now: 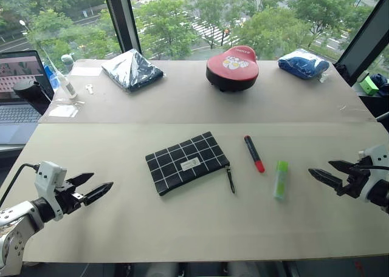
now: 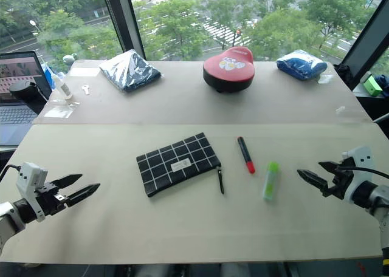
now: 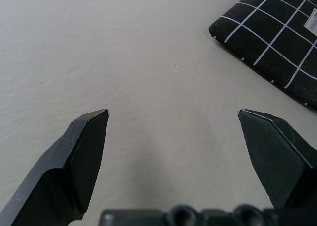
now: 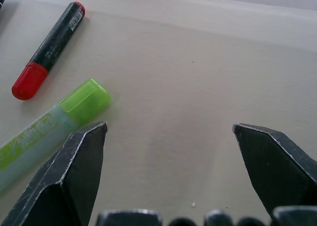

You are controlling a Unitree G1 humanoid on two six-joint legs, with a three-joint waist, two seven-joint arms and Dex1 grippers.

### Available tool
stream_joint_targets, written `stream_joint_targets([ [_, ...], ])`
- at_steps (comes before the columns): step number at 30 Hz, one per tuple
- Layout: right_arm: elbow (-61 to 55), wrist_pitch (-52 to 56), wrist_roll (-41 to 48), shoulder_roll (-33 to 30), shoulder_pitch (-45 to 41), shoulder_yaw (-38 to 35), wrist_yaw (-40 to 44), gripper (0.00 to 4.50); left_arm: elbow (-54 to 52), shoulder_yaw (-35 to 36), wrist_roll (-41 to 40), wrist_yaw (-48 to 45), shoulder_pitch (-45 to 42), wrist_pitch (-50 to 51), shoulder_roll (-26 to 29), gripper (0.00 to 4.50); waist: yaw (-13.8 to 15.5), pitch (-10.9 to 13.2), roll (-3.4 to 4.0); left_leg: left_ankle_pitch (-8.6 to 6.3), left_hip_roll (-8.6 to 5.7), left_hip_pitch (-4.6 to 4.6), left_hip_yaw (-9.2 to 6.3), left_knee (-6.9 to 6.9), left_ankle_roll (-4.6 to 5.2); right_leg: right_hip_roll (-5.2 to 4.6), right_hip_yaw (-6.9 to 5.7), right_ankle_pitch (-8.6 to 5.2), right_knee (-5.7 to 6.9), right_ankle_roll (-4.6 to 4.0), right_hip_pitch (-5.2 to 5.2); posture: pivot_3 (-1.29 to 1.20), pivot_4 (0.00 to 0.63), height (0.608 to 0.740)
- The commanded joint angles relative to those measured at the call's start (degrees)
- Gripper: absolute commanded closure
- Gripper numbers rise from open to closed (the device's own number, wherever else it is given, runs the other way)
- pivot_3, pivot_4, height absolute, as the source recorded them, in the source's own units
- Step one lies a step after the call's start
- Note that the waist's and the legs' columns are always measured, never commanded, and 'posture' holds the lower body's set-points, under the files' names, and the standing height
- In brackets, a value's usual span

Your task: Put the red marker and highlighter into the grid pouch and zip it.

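flat black fabric grid pouch [image 1: 187, 162] mid surface [image 1: 121, 228], slim dark red-capped marker [image 1: 254, 153] and stubby green highlighter [image 1: 280, 179] just right of it. left claw [image 1: 96, 188] and right claw [image 1: 325, 172] both released, empty. pens light, stiff, probably roll; grip mid-barrel. pouch floppy, pinch near zipper.

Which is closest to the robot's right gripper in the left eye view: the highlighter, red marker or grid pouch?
From the right gripper:
1. highlighter, just beside it.
2. red marker, next over.
3. grid pouch, farthest, mid-table.
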Motion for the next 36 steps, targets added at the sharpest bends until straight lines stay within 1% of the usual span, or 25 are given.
stream_joint_targets([
  [1,-0.66,-0.13,0.05,-1.17,-0.94,-0.81,-0.16,0.01,0.13,1.04,-0.44,-1.59,-0.57,-1.97,0.56,0.00,-0.02,0.00,0.00,0.00,0.00,0.00,0.00,0.00,0.00,0.00,0.00,0.00,0.00,0.00,0.00,0.00,0.150,0.740],
  [4,-1.13,0.99,0.41,-0.44,-1.67,-0.40,-0.97,0.01,3.73,-1.43,-0.02,-6.02,-3.92,-4.13,1.70,0.00,0.07,0.00,0.00,0.00,0.00,0.00,0.00,0.00,0.00,0.00,0.00,0.00,0.01,0.00,0.00,0.00,0.150,0.740],
  [6,-1.12,2.49,1.59,-0.12,-2.76,-0.96,-1.41,0.51,6.68,-3.91,5.84,-8.18,-5.81,-14.80,2.07,0.00,0.18,0.00,0.00,0.01,-0.01,0.00,0.00,0.01,-0.02,0.01,-0.03,0.00,0.02,0.00,0.01,0.00,0.150,0.740],
  [7,-1.46,3.50,2.39,-0.03,-3.42,-1.19,-1.43,0.70,7.49,-5.64,8.45,-9.80,-5.91,-18.56,2.98,0.00,0.16,0.00,0.00,0.01,-0.01,0.00,0.00,0.02,-0.02,0.03,-0.04,0.00,0.01,-0.01,0.01,0.00,0.150,0.740],
  [8,-2.54,4.32,3.38,0.08,-3.84,-1.32,-0.95,1.05,8.01,-7.31,11.27,-11.76,-5.80,-23.67,3.92,0.00,0.08,0.00,0.00,0.01,-0.02,0.00,0.01,0.02,-0.02,0.02,-0.03,0.01,0.00,-0.01,0.01,0.00,0.150,0.740],
  [10,-5.23,6.19,5.41,0.43,-4.80,-1.45,-0.60,1.76,9.72,-9.60,15.03,-13.90,-6.47,-30.82,5.51,0.00,0.02,0.00,0.01,0.00,-0.02,-0.02,0.01,-0.01,-0.01,0.00,-0.02,0.01,-0.03,-0.03,-0.01,0.00,0.150,0.740],
  [13,-9.94,9.13,8.92,1.83,-7.52,-1.12,-2.03,2.81,12.70,-12.46,19.68,-16.14,-8.36,-40.22,7.80,0.00,-0.13,0.00,0.01,-0.01,0.01,-0.12,0.04,-0.05,0.01,-0.11,0.02,0.01,-0.02,-0.07,-0.19,0.00,0.150,0.740],
  [15,-13.44,10.87,10.85,3.23,-9.29,0.01,-2.96,3.48,14.24,-14.37,21.56,-17.29,-9.95,-45.24,8.40,0.00,-0.15,0.00,0.02,-0.02,0.04,-0.17,0.05,-0.05,0.00,-0.18,0.03,0.03,-0.02,-0.10,-0.27,0.00,0.150,0.740],
  [18,-19.58,13.79,12.65,6.73,-12.22,6.30,-3.64,4.48,12.78,-19.34,23.26,-18.44,-13.20,-50.88,6.79,0.00,-0.09,0.00,0.03,-0.02,0.05,-0.22,0.04,-0.05,0.00,-0.19,0.02,0.03,0.00,-0.10,-0.52,0.00,0.150,0.740],
  [20,-21.10,14.33,11.60,9.02,-14.44,11.91,-3.52,4.48,12.33,-22.91,25.26,-18.87,-15.07,-54.75,5.71,0.00,-0.08,-0.01,0.03,-0.01,0.05,-0.27,0.04,-0.03,0.00,-0.18,0.01,0.04,0.01,-0.10,-0.59,0.00,0.150,0.740],
  [22,-21.62,14.54,10.59,10.66,-16.16,15.99,-3.55,4.48,12.61,-25.22,26.72,-18.87,-16.32,-57.68,5.25,0.00,-0.06,-0.01,0.03,0.04,-0.01,-0.37,0.04,0.00,0.08,-0.14,-0.02,0.05,0.04,-0.09,-0.60,0.00,0.150,0.740],
  [25,-20.53,12.36,4.89,12.60,-19.01,23.32,-5.58,4.48,12.92,-27.47,27.50,-18.72,-17.78,-60.86,4.89,0.00,-0.05,-0.01,0.03,0.25,-0.08,-0.59,0.04,0.03,0.30,-0.13,-0.04,0.06,0.10,-0.08,-0.73,0.00,0.150,0.740],
  [27,-19.18,10.61,2.57,14.47,-20.82,26.99,-5.52,4.48,13.10,-28.96,27.96,-19.05,-18.13,-62.96,4.93,0.00,-0.12,-0.01,0.03,0.38,-0.09,-0.59,0.05,0.02,0.08,-0.12,-0.07,0.06,0.10,-0.08,-0.77,0.00,0.150,0.740],
  [30,-15.89,7.24,-1.79,16.05,-23.33,31.57,-4.39,4.48,14.94,-31.00,29.40,-19.19,-18.77,-66.30,5.10,0.00,-0.20,-0.01,0.03,0.39,-0.09,-0.60,0.06,0.01,0.07,-0.05,-0.10,0.06,0.12,-0.08,-0.77,0.00,0.150,0.740],
  [36,-10.23,2.43,-8.05,18.40,-26.76,37.51,-2.92,4.48,18.37,-33.19,31.15,-17.52,-20.31,-70.95,4.72,0.00,-0.10,-0.01,0.03,0.41,-0.16,-0.46,0.12,0.03,0.08,0.03,-0.15,0.06,0.12,-0.08,-0.75,0.00,0.150,0.740],
])
